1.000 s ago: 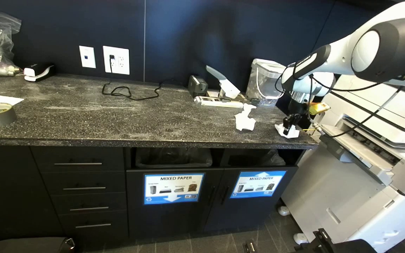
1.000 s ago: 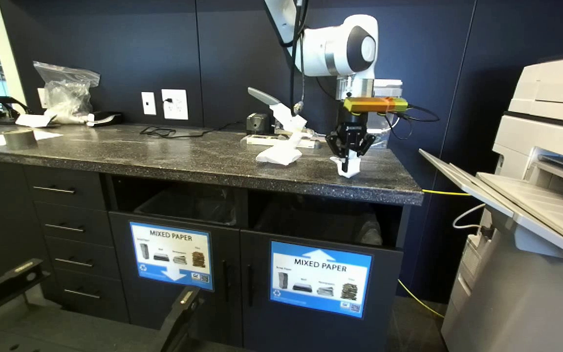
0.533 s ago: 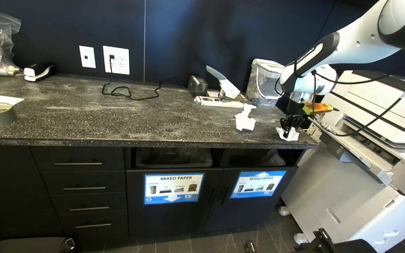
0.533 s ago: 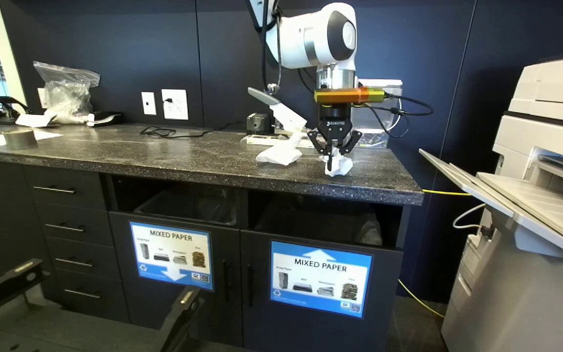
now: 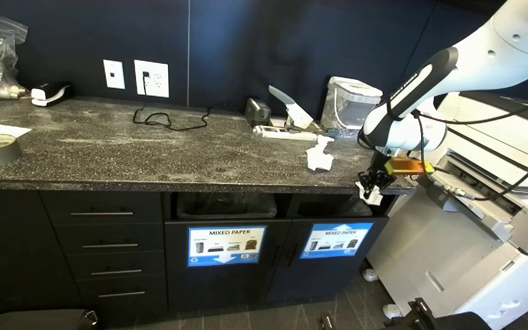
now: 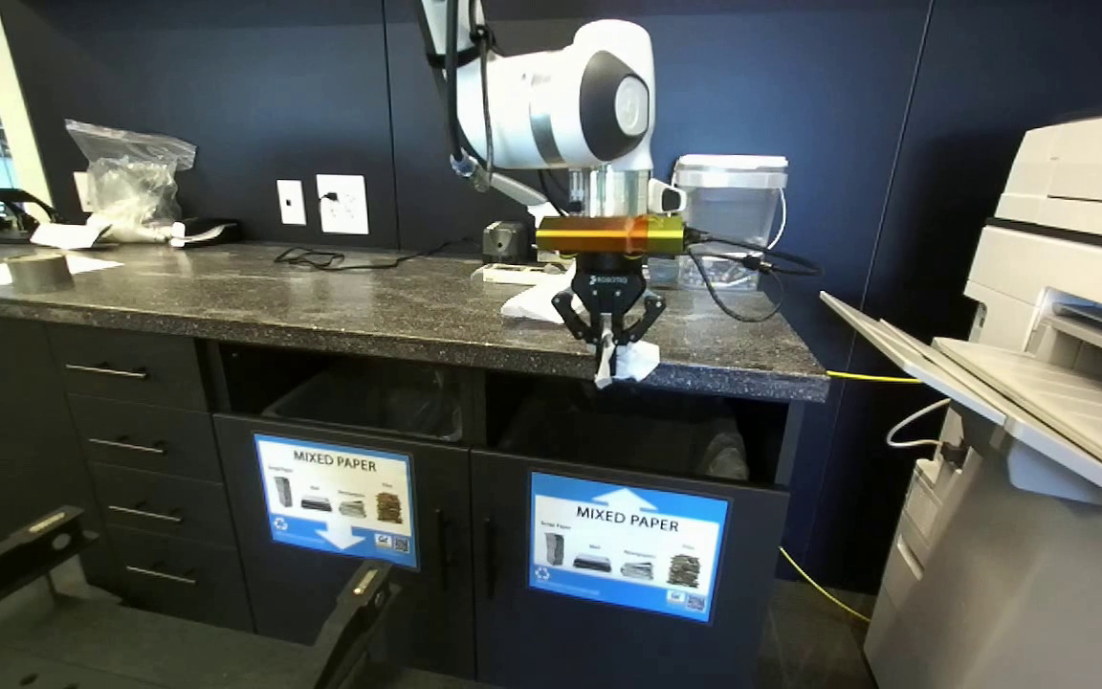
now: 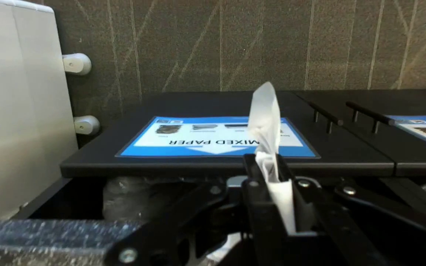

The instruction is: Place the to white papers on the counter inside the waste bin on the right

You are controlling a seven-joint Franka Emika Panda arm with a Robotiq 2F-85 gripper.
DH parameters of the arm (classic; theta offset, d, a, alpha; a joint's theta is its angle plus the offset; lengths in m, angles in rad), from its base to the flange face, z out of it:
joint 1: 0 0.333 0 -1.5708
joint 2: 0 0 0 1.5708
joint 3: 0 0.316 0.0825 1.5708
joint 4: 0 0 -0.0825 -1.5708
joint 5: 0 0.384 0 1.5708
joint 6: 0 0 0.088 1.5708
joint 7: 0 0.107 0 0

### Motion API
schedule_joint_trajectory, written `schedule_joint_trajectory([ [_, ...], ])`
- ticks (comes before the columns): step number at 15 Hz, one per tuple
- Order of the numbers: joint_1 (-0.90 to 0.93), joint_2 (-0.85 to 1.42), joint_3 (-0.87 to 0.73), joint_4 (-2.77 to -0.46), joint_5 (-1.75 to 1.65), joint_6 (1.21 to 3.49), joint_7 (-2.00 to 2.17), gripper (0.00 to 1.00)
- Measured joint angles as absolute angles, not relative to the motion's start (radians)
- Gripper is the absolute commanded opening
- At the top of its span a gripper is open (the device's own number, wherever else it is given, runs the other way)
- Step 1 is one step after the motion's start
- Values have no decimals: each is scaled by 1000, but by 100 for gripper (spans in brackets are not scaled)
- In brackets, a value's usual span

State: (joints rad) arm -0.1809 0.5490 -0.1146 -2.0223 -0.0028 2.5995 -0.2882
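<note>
Moved since the earlier frame: gripper (image 6: 608,360) and one paper wad (image 6: 639,362), outward to the front edge of the counter (image 6: 369,297). Gripper is clenched on that wad, which hangs near the opening of the right-hand waste bin (image 6: 623,459). Second wad (image 5: 319,159) rests on the counter, back from the edge.

We've got one paper wad (image 6: 640,362) between the fingers (image 7: 252,171), just past the front edge of the table (image 5: 154,156), near the mouth of the right-hand waste bin (image 6: 632,630). Second wad (image 5: 320,159) on the table, behind and left of the first. We see a tub (image 5: 349,112) at the back, printer (image 5: 447,243) right of the table in both exterior views.
</note>
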Motion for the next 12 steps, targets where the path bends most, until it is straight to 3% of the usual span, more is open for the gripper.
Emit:
schedule_joint_trajectory([
  [6,-189,492,-64,-2331,22,2949,-231,13],
  [12,-218,556,16,-2407,31,3205,-174,13],
])
